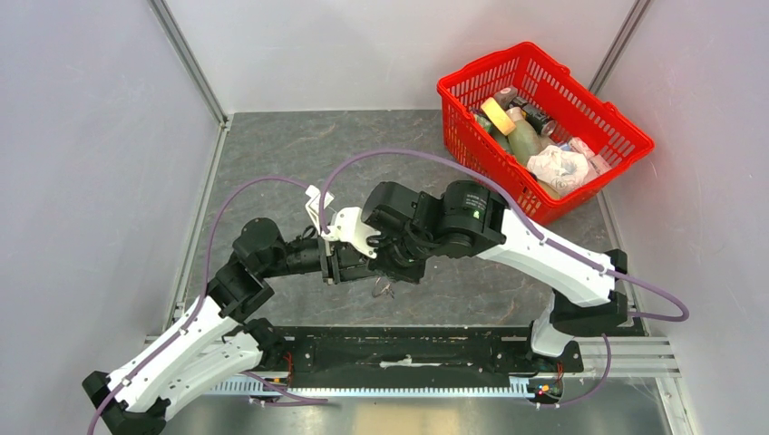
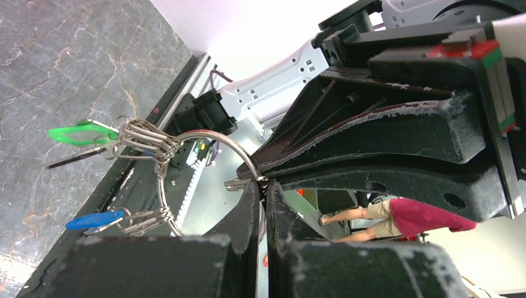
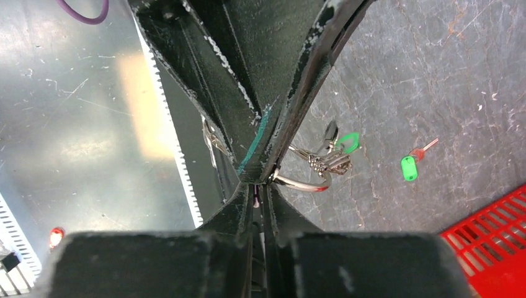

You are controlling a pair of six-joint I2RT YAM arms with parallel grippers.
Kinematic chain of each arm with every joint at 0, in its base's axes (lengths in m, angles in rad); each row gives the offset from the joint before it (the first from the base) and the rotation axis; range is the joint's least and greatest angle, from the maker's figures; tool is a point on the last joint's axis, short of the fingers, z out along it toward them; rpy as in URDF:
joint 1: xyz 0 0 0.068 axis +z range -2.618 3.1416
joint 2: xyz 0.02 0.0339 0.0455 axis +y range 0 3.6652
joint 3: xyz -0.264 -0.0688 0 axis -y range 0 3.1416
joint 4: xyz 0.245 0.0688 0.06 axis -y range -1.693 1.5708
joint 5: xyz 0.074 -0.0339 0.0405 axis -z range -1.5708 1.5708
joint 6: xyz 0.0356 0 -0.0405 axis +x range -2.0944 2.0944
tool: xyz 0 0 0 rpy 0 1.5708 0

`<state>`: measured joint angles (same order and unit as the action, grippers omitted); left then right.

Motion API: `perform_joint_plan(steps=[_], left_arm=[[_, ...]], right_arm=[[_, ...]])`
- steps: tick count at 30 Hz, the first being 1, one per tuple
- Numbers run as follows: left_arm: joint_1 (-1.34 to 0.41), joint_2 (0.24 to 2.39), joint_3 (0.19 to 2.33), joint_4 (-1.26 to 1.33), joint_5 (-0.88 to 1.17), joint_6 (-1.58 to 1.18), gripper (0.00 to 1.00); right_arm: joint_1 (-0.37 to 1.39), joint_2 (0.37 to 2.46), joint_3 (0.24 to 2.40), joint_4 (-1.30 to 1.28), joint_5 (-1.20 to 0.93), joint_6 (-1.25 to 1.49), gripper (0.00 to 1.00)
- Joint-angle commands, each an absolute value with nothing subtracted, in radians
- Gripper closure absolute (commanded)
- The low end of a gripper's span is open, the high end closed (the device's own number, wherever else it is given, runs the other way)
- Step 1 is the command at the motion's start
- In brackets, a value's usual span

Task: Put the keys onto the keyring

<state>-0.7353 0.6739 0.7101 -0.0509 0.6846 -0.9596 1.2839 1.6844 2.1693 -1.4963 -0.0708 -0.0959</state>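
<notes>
Left jaws: closed down to a sliver, clamping the thin wire of the keyring (image 2: 214, 134) right at the tips. Right jaws: likewise closed, pinching the same wire at the same spot from the opposite side, tips of the two pairs touching.

From above, both arms bent inward, wrists meeting mid-surface (image 1: 272, 163), bunch of keys (image 1: 385, 290) dangling just beneath the jaws. The bunch hangs clear of the surface.

Just beyond the left jaws, on the far arc of the ring: cluster of small split rings (image 2: 146, 143) carrying the green key (image 2: 80, 132), with a thin dark key (image 2: 74, 159) right beside it. Further round the same ring: second small cluster with the blue key (image 2: 93, 220).

From the right wrist, same bunch just past the right jaws, green key (image 3: 349, 143) tilted outward.

Farther out from the right jaws, well apart from the ring: loose green key (image 3: 408, 168) lying flat on the surface, small red bit at its far end.

Well beyond both jaws, far right corner: red basket (image 1: 481, 154), filled with mixed clutter.
</notes>
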Motion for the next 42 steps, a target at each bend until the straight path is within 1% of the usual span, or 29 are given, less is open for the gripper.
perform_joint_plan(steps=[1, 4, 6, 9, 13, 19, 23, 28, 35, 42], left_arm=[[-0.735, 0.676, 0.742, -0.018, 0.688, -0.927, 0.98], [-0.735, 0.665, 0.742, -0.016, 0.683, -0.919, 0.98], [-0.735, 0.656, 0.743, -0.015, 0.678, -0.917, 0.98], [-0.735, 0.646, 0.737, -0.004, 0.667, -0.920, 0.98], [-0.735, 0.633, 0.729, 0.047, 0.647, -0.948, 0.98], [-0.735, 0.608, 0.704, 0.152, 0.597, -1.044, 0.98], [-0.735, 0.583, 0.707, 0.173, 0.548, -1.076, 0.98], [-0.735, 0.578, 0.720, 0.170, 0.527, -1.103, 0.98], [-0.735, 0.571, 0.727, 0.170, 0.514, -1.117, 0.98], [-0.735, 0.567, 0.740, 0.170, 0.512, -1.122, 0.98]], right_arm=[[1.303, 1.613, 2.147, -1.391, -0.077, -0.117, 0.79], [1.307, 1.551, 2.123, -1.350, -0.065, -0.102, 0.61], [1.307, 1.478, 2.072, -1.289, -0.055, -0.085, 0.52], [1.306, 1.342, 1.942, -1.151, -0.031, -0.052, 0.46], [1.306, 1.227, 1.820, -1.067, -0.015, -0.008, 0.46], [1.307, 1.150, 1.688, -0.935, 0.037, 0.094, 0.46], [1.307, 1.115, 1.629, -0.823, 0.004, 0.183, 0.49], [1.307, 1.124, 1.632, -0.772, 0.003, 0.247, 0.53], [1.307, 1.134, 1.639, -0.756, 0.003, 0.267, 0.57], [1.307, 1.155, 1.640, -0.760, 0.020, 0.261, 0.58]])
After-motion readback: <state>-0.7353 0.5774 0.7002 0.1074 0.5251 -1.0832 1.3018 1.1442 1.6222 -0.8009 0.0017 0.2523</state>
